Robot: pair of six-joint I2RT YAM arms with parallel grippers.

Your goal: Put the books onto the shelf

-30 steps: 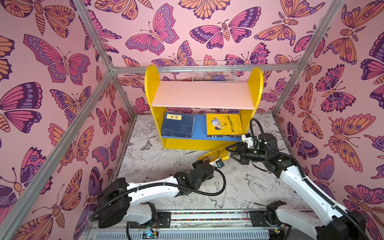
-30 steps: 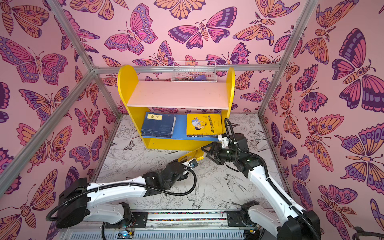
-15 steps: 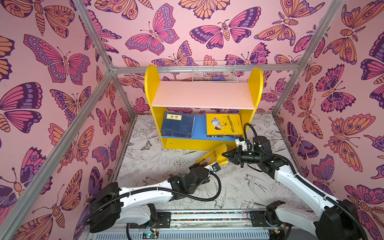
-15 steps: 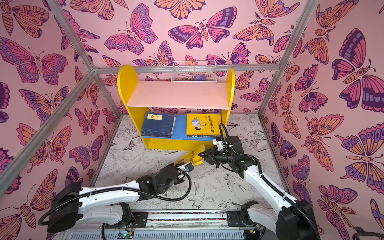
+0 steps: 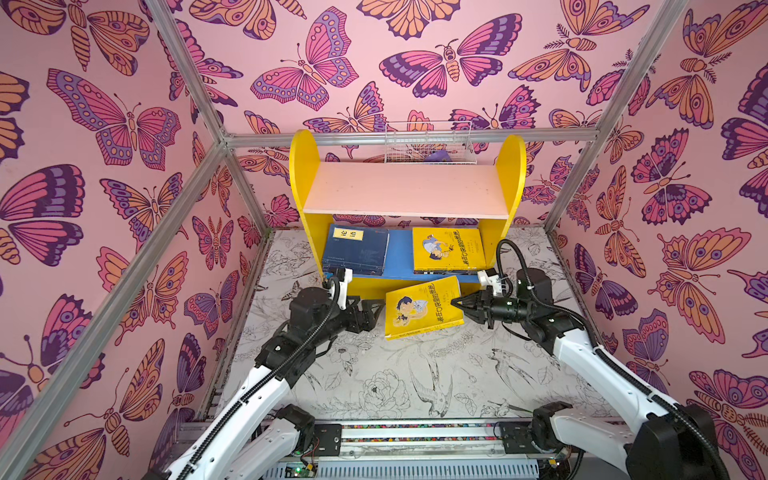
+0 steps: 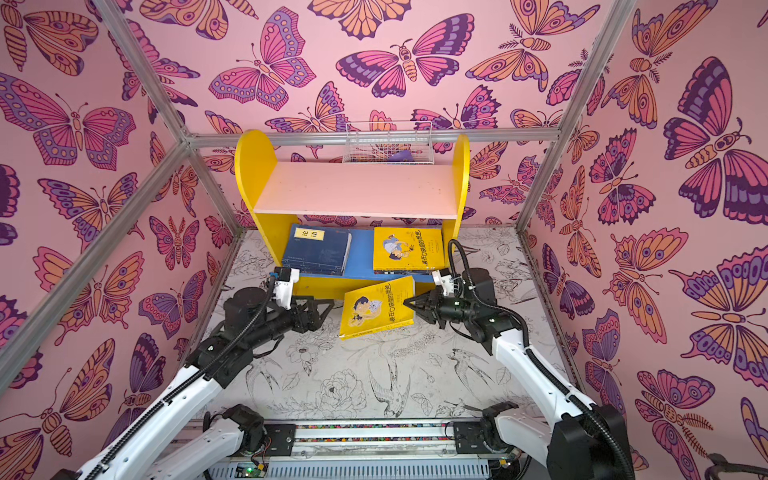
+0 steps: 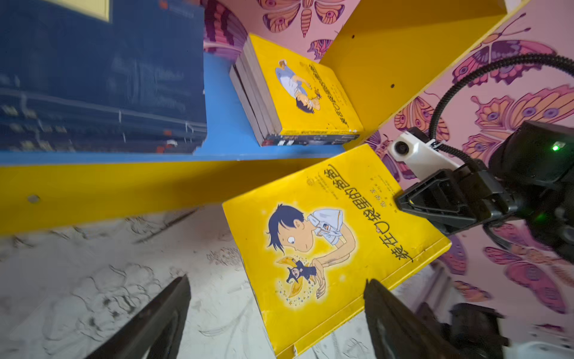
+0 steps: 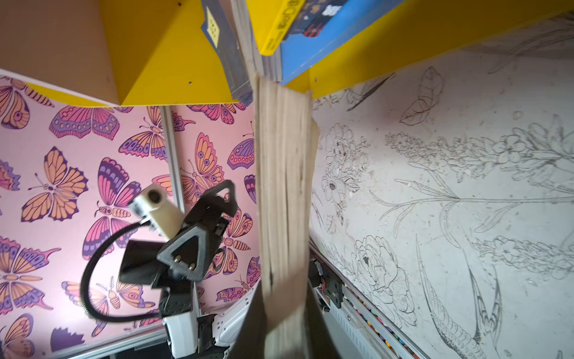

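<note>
In both top views the left claw (image 5: 374, 311) stands wide open at 9 o'clock of the loose yellow book (image 5: 422, 308), holding nothing. At 3 o'clock the right claw (image 5: 457, 302) is clamped on that book's edge, and the book hangs tilted over the surface (image 5: 415, 382). This reads as a handover to the right arm. The next move calls for lifting the book toward 12 o'clock onto the shelf (image 5: 407, 191), probably atop the yellow stack (image 5: 446, 249). Only the right wrist view shows the page edge (image 8: 284, 186) pinched between the jaws. Both wrist views show dark spines under that stack.
</note>
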